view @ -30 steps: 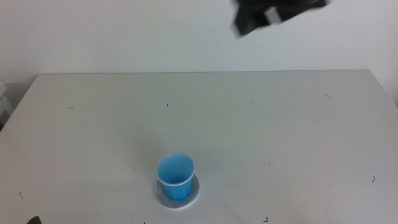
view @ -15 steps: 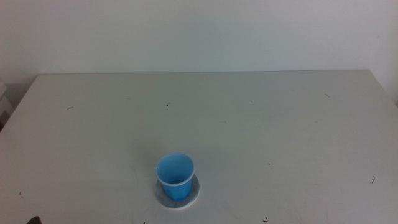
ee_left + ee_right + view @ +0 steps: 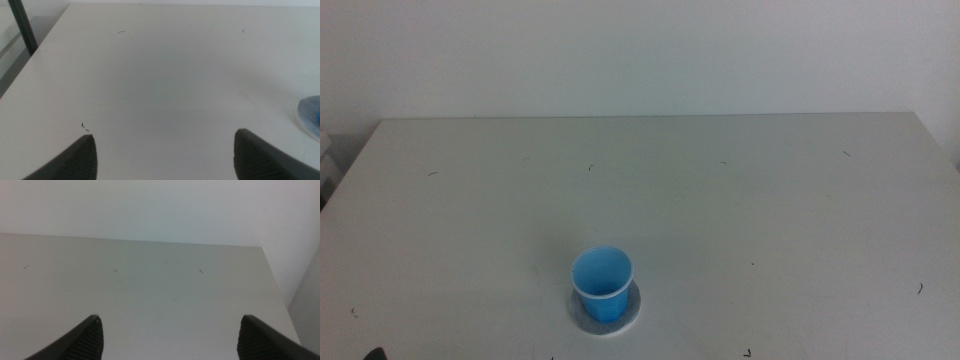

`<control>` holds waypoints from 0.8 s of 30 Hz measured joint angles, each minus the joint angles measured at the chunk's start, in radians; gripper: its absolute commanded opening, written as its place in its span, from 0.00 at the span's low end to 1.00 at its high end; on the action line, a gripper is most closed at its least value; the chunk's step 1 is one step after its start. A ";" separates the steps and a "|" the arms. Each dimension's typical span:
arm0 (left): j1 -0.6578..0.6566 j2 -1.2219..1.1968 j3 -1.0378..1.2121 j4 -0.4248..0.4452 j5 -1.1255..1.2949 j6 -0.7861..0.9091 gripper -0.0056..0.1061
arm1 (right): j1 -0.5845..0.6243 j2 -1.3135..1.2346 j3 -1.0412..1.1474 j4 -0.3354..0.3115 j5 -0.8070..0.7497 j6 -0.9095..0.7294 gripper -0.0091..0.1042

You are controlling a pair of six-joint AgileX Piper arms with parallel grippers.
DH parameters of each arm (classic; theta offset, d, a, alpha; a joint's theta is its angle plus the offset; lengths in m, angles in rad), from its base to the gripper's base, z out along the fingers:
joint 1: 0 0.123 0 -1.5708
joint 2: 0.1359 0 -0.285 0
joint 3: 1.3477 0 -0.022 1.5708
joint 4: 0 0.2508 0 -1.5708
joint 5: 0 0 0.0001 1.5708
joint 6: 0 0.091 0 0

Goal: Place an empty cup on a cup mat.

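Near the front edge of the table [image 3: 740, 200], a little left of centre in the middle view, the cup [image 3: 601, 284] stands upright on the cup mat [image 3: 632, 308]; its mouth faces up and its blue inside shows nothing in it; the mat's pale rim peeks out around the base, more on the right and front than on the left, so the cup sits slightly off the mat's centre; nothing grips or touches it.

Only a dark tip of the left gripper appears in the middle view, at the bottom left edge; the right arm shows only in its own wrist camera. The left gripper [image 3: 165, 150] hangs low over the table near its left edge, its two dark jaws spread wide with only bare tabletop between them; a sliver of the mat [image 3: 307, 112], with a bit of blue at its edge, sits off to one side, well clear of the jaws. The right gripper [image 3: 170, 335] is likewise spread wide and holds nothing; it looks out over the table's far right part toward the wall [image 3: 160, 205].

Farther back the tabletop carries only a few small dark specks [image 3: 589, 168]; beyond the far edge rises the plain pale wall.
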 measured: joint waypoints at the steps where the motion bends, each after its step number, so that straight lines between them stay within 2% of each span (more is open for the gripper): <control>1: 0.000 0.000 0.000 0.000 0.000 0.000 0.99 | 0.000 -0.039 0.053 0.000 -0.042 0.000 0.82; 8: 0.000 0.000 0.000 0.000 0.000 0.000 0.99 | 0.000 -0.245 0.295 0.011 -0.254 0.004 0.82; 17: 0.000 0.000 0.000 0.000 0.000 0.000 0.99 | 0.000 -0.432 0.500 0.015 -0.286 0.006 0.82; 24: 0.000 0.000 0.000 0.000 0.000 0.000 0.99 | -0.002 -0.515 0.550 0.014 -0.283 0.007 0.82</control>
